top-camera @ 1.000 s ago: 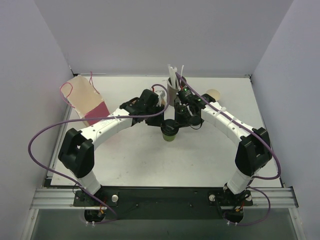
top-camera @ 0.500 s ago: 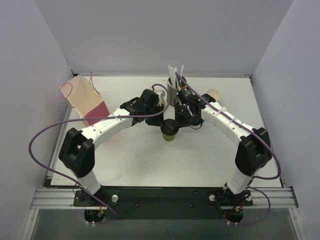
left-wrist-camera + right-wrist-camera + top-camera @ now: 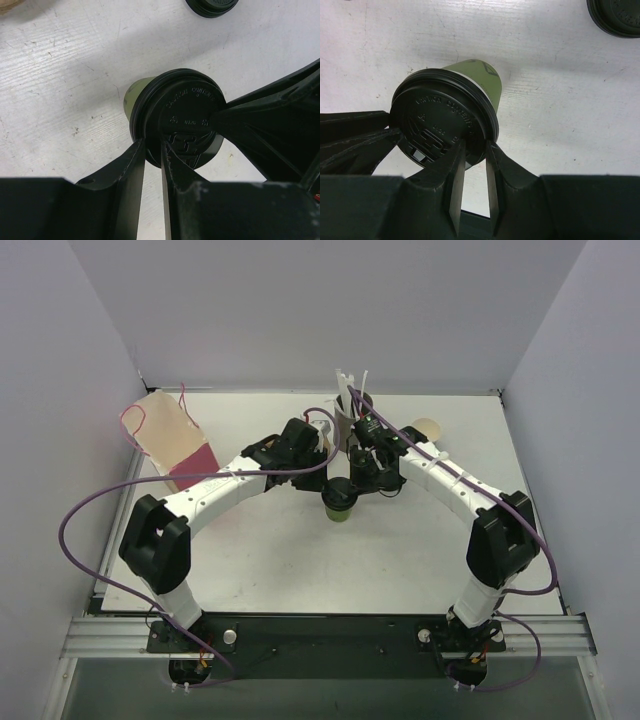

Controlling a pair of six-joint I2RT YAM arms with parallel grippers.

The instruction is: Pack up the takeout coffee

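Note:
The takeout coffee, a small green paper cup (image 3: 341, 512), stands mid-table with a black round lid (image 3: 339, 494) on top. In the left wrist view the lid (image 3: 182, 107) covers the cup (image 3: 133, 96), and my left gripper (image 3: 152, 150) is shut on the lid's near rim, one finger outside and one on top. From the opposite side, my right gripper (image 3: 474, 150) is shut on the rim of the lid (image 3: 440, 117) above the green cup wall (image 3: 477, 75). In the top view both grippers, left (image 3: 325, 480) and right (image 3: 357, 480), meet over the cup.
Another black lid (image 3: 212, 6) (image 3: 615, 17) lies on the table close by. A grey cylinder of white straws (image 3: 350, 410) stands just behind the grippers. A paper bag (image 3: 170, 440) lies at the far left, and a pale round thing (image 3: 428, 427) sits at the back right.
My left gripper's jaws have narrowed onto the lid's rim. The right arm has shifted slightly left; the cup stays in place.

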